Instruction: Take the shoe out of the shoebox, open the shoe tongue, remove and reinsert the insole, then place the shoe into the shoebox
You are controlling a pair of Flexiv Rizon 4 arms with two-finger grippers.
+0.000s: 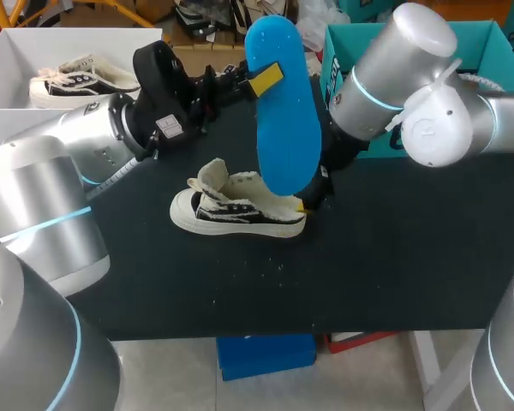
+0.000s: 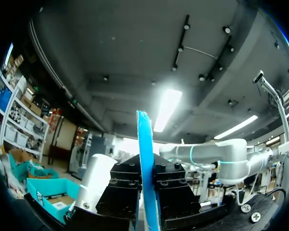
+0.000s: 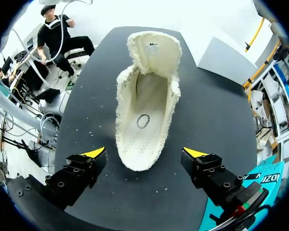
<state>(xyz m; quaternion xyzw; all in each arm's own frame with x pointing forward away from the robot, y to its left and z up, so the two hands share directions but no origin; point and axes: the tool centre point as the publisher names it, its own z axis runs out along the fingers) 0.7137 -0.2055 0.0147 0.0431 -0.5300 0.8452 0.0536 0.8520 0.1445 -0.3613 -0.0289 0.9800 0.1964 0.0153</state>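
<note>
Standing on its sole near the middle of the black table (image 1: 394,257), the shoe (image 1: 238,210) is white with dark side panels, toe to the left and heel to the right. From the right wrist view its mouth gapes wide, the tongue (image 3: 154,48) stands up at the front of the opening, and the pale inner floor shows bare.

The blue insole (image 1: 283,111) is out of the shoe and held up in the air just behind it, standing nearly on end with its lower tip high above the heel. The left gripper (image 1: 259,81) is clamped on the insole's upper part; in the left wrist view the insole shows edge-on, pinched between the two black fingers.

The right gripper (image 3: 144,153) sits low at the shoe's heel with its fingers spread wide. The heel lies between the yellow tips, touching neither.

A teal box (image 1: 347,43) stands at the far right behind the right arm. A white box (image 1: 17,60) at the far left holds a second shoe (image 1: 77,79).
</note>
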